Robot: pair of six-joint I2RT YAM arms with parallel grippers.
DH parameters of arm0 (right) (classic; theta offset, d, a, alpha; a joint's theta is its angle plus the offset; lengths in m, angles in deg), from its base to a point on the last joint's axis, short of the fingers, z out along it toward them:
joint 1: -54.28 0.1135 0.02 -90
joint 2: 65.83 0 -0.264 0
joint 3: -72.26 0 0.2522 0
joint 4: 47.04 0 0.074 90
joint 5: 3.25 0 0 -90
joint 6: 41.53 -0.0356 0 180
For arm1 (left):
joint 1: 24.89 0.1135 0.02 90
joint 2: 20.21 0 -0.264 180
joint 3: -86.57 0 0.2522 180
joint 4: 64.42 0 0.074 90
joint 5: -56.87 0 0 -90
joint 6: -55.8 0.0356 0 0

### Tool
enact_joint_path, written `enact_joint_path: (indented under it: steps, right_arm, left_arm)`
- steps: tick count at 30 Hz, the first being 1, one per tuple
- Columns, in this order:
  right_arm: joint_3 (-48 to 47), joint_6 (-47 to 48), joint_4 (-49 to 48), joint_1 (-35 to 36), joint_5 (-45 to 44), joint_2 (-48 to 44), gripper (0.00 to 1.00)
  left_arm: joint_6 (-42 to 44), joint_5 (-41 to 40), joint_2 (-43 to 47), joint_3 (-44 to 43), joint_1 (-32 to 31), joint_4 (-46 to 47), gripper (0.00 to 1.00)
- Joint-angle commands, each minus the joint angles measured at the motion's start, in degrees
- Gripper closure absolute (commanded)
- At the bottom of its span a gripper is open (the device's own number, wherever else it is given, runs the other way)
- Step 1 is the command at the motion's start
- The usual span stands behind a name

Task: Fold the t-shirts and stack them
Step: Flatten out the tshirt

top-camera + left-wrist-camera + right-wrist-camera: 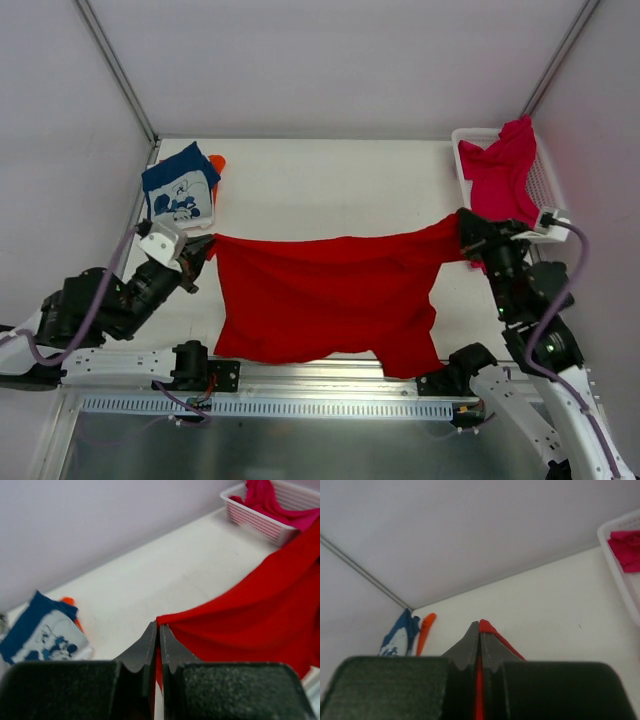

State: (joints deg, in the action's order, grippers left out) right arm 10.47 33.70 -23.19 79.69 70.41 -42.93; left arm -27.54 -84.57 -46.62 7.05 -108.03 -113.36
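Note:
The bright red t-shirt (330, 295) hangs stretched between both arms, its lower part draping over the table's near edge. My left gripper (200, 247) is shut on its left top corner (161, 620). At the other end my right gripper (466, 232) is shut on the right top corner, and red cloth (487, 628) shows between its fingertips. A folded navy t-shirt with white cartoon print (181, 186) lies at the back left on an orange t-shirt (217, 163). The magenta-pink t-shirt (503, 170) fills the basket.
A white plastic mesh basket (545, 185) stands at the back right corner, close to my right arm. White walls close the table at the back and sides. The metal rail (300, 405) runs along the near edge.

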Motion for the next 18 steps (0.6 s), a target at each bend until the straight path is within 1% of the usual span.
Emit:
enact_joint_path:
  steps: [1, 2, 3, 4, 7, 8, 9, 10, 11, 12, 13, 14, 15, 16, 17, 18]
  right_arm:
    - [2.8, 0.5, -12.8, -0.3, -4.8, 3.5, 0.99]
    - [3.7, 0.9, -13.8, -0.3, -5.5, 5.6, 1.0]
    - [4.0, 1.3, -14.6, -0.4, -6.0, 6.7, 1.0]
    - [4.1, 1.9, -16.0, -0.3, -6.6, 8.6, 0.99]
    - [4.1, 3.2, -18.0, -0.4, -7.6, 11.0, 0.99]
    - [4.2, 4.2, -18.5, -0.3, -7.6, 11.9, 0.99]
    - [4.1, 4.9, -19.7, -0.3, -7.0, 12.1, 0.99]
    - [4.2, 5.9, -20.5, -0.3, -6.4, 12.2, 0.99]
    - [4.1, 7.9, -21.2, -0.3, -5.8, 12.0, 1.0]
    - [3.5, 9.4, -21.9, -0.3, -3.5, 11.6, 0.99]
    - [3.3, 11.3, -22.8, -0.4, -1.7, 11.2, 1.0]
    - [3.0, 14.4, -23.9, -0.4, -0.3, 10.8, 0.99]
    - [2.7, 16.8, -24.8, -0.3, 2.2, 10.5, 0.99]
    - [1.0, 18.4, -24.7, -0.4, 3.1, 10.8, 0.99]
    - [0.0, 20.0, -24.4, -0.3, 4.0, 11.4, 1.0]
    - [-1.2, 22.2, -23.4, -0.3, 4.6, 13.0, 0.99]
  left_arm:
    - [15.8, -6.6, 3.3, 7.4, 0.8, 20.3, 1.0]
    - [18.0, -7.7, 3.3, 10.2, 0.8, 26.7, 1.0]
    - [19.8, -7.0, 3.0, 10.6, 0.8, 27.7, 1.0]
    - [19.7, -5.7, 1.9, 10.6, 0.8, 27.4, 1.0]
    - [17.9, 2.7, -3.5, 8.2, 0.8, 25.4, 1.0]
    - [17.9, 8.5, -5.9, 5.4, 0.9, 23.2, 1.0]
    - [17.4, 12.4, -11.4, 2.9, 1.0, 20.3, 1.0]
    - [16.9, 15.7, -14.4, -0.3, 1.4, 17.8, 1.0]
    - [16.3, 21.8, -17.5, -7.4, 1.6, 12.7, 1.0]
    - [16.5, 25.0, -22.6, -10.9, 1.7, 10.4, 1.0]
    - [17.0, 29.1, -24.5, -14.7, 1.9, 8.0, 1.0]
    - [18.1, 33.6, -26.0, -21.0, 4.0, 4.3, 1.0]
    - [18.5, 43.4, -28.9, -24.0, 6.4, 2.8, 1.0]
    - [18.5, 47.9, -30.5, -29.3, 9.8, 2.1, 1.0]
    - [18.0, 51.2, -34.3, -31.6, 18.5, 2.0, 1.0]
    - [18.0, 56.7, -36.7, -33.3, 22.5, 2.0, 1.0]
